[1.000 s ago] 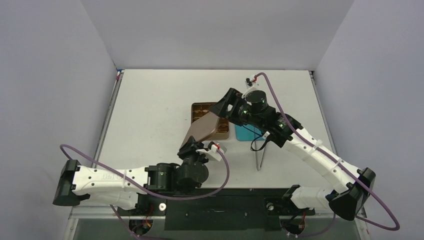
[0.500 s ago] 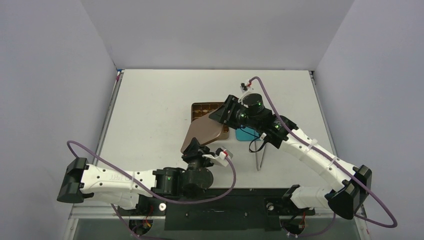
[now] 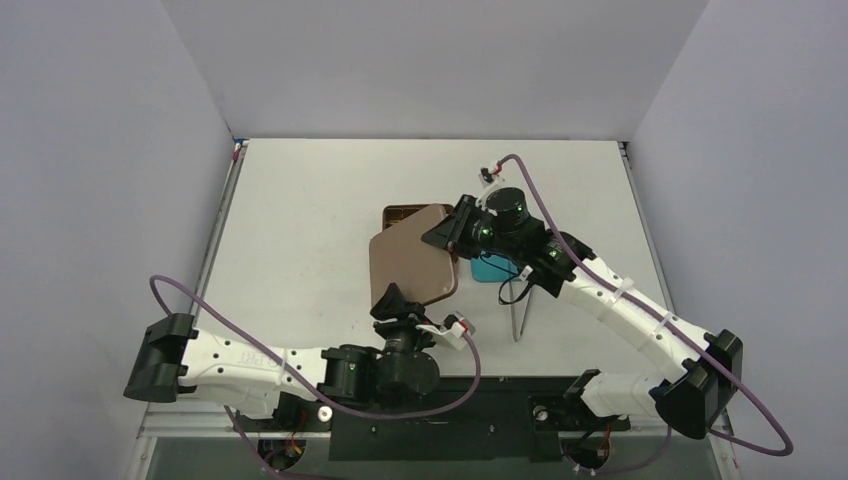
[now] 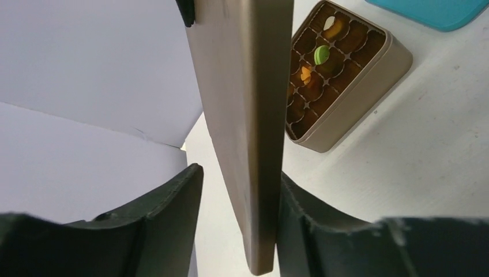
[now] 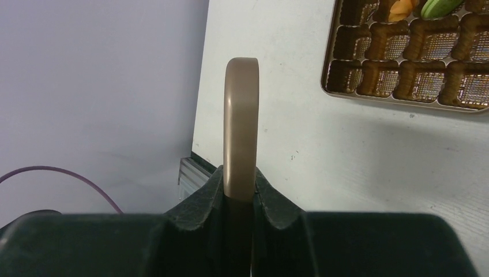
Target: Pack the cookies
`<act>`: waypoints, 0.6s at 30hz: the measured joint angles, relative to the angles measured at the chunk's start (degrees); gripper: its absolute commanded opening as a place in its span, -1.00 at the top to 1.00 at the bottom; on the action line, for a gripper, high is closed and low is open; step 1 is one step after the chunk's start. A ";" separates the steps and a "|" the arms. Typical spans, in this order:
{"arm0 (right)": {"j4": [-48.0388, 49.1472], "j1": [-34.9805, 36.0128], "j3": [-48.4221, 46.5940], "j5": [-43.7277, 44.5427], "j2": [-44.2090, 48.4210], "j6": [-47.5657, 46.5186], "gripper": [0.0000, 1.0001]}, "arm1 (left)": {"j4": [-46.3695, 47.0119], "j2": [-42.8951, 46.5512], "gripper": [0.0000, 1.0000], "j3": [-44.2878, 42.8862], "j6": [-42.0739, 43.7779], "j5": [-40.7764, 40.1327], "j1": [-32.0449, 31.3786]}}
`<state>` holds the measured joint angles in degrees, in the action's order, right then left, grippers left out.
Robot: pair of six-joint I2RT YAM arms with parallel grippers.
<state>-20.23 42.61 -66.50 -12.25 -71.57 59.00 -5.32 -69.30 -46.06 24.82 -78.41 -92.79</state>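
A flat brown tin lid [image 3: 410,258] hangs tilted over the brown compartment tin [image 3: 400,213] and hides most of it. My right gripper [image 3: 446,233] is shut on the lid's far right edge; in the right wrist view both fingers press the lid's rim [image 5: 241,115]. My left gripper [image 3: 393,300] stands open at the lid's near edge. The lid [image 4: 248,115] passes between its jaws, with a gap at the left finger. Cookies lie in the tin [image 4: 357,81]: a green one [image 4: 322,54], an orange one [image 4: 305,75] and a pale one [image 4: 330,23].
A teal dish [image 3: 492,268] sits right of the tin, under the right arm. Long metal tweezers [image 3: 518,315] lie on the table nearer the front, right of the left gripper. A purple cable loops by each arm.
The right gripper has closed on the lid's far edge. The left gripper has opened, let go of the lid and drawn back toward the near edge. The lid now lies flatter over the tin.
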 measured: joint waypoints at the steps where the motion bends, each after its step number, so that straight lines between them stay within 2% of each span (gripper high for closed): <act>1: 0.00 -0.13 0.02 -0.13 0.00 -0.15 1.00 | -0.02 0.02 -0.09 0.00 -0.46 0.00 -0.07; 11: -0.07 -1.84 0.42 -0.26 0.13 -1.88 1.00 | -2.75 4.00 -0.98 0.07 -6.12 2.69 -0.11; 18: -0.68 -4.39 1.18 -0.02 1.77 -4.63 1.00 | -7.76 7.08 -0.93 0.04 -13.42 10.10 0.00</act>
<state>-20.91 38.22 -65.32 -12.27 -69.80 54.37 -13.08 -62.22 -46.02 11.40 -68.31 -92.79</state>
